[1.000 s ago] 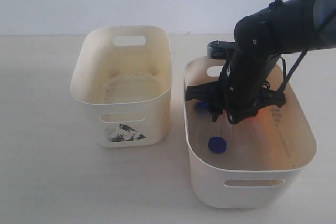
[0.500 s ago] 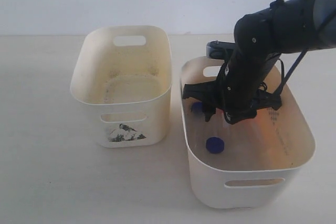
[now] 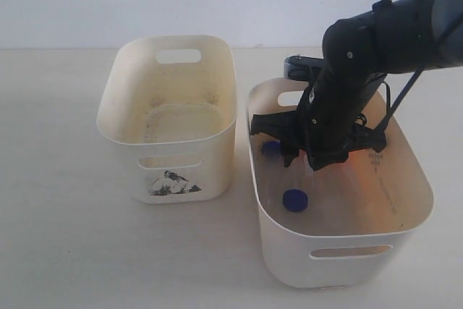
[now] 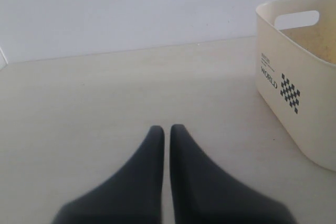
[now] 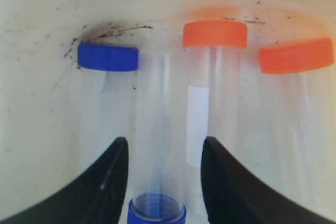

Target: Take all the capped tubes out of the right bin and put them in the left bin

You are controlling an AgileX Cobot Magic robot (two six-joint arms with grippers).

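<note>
Farthest from the right bin (image 3: 289, 251), out on its left: left gripper (image 4: 167, 129), claw pressed together with only a slit between the fingers, holding nothing. It was judged parked, since no tube lay near it.

Just left of the right bin, close but apart from it: left bin (image 3: 217, 157), the narrower one, with a mountain sticker (image 3: 172, 182) on its near end. No tube showed inside, so the transfer was judged not yet begun.

Inside the right bin, on its floor: four capped tubes (image 5: 220, 108), lying side by side against one wall. Listed: one blue cap (image 5: 108, 57) at the wall; one reversed tube (image 5: 152, 129), its blue cap at the gripper's end; two orange caps (image 5: 214, 33) at the wall.

Over the right bin's middle, reaching down inside: right gripper (image 5: 164, 142), claw spread, one finger on either side of the reversed tube, no pinch visible. One finger overlapped the neighbouring orange-capped tube, so closing was judged likely to crowd it.
</note>
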